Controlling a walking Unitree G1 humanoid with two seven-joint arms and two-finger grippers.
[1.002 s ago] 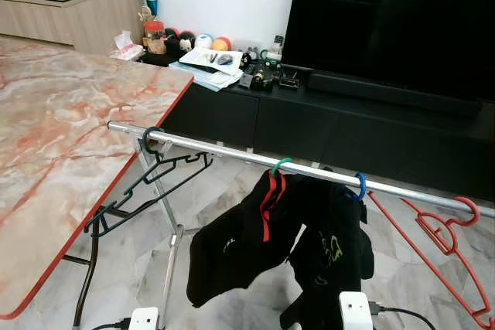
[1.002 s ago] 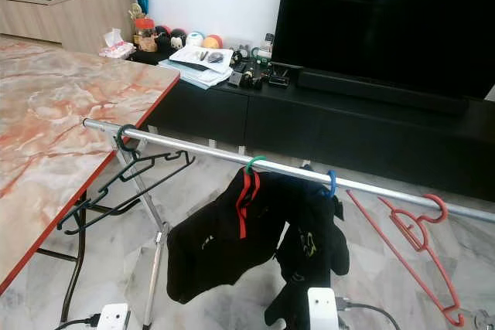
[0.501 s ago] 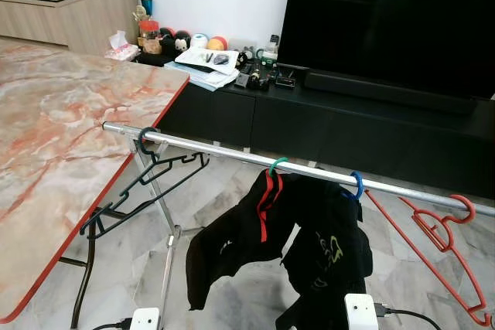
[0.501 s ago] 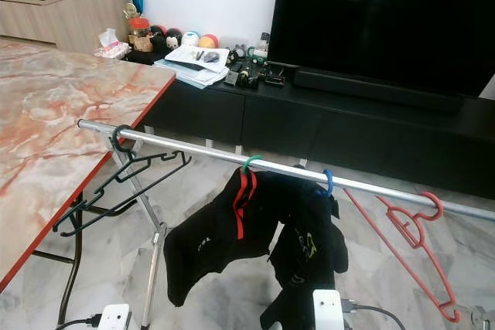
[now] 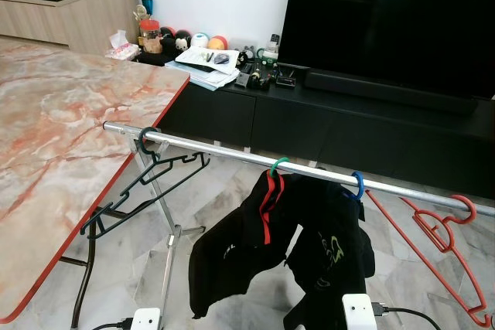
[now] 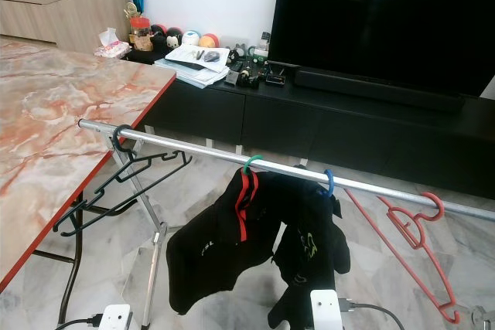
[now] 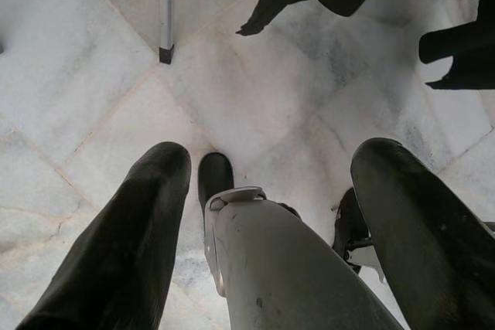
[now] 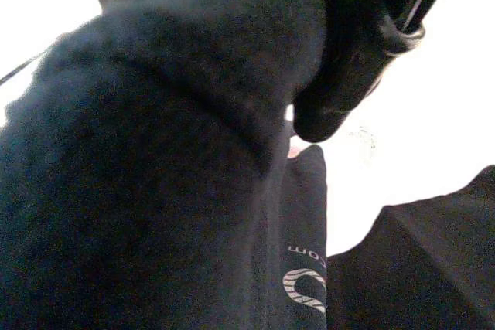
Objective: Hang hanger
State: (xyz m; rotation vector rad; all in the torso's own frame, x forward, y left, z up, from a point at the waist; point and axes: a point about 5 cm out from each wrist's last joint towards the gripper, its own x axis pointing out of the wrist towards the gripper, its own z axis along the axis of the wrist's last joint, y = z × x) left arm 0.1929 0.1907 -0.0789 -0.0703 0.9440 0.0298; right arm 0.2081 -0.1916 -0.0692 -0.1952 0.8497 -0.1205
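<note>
shiny metal rail [image 5: 232, 148], glossy marble table [image 5: 62, 129]

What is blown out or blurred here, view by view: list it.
Right wrist view: background burnt to white, black garment soft and close. Left wrist view: evenly lit, left gripper's fingers blurred by nearness, floor tiles sharp. Eye views: sharp, daylit; the TV screen is a featureless black.

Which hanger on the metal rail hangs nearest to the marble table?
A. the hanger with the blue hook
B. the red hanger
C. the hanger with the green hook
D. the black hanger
D: the black hanger hooks the metal rail at its end beside the marble table, while the others hang farther along toward the red hanger.
</note>
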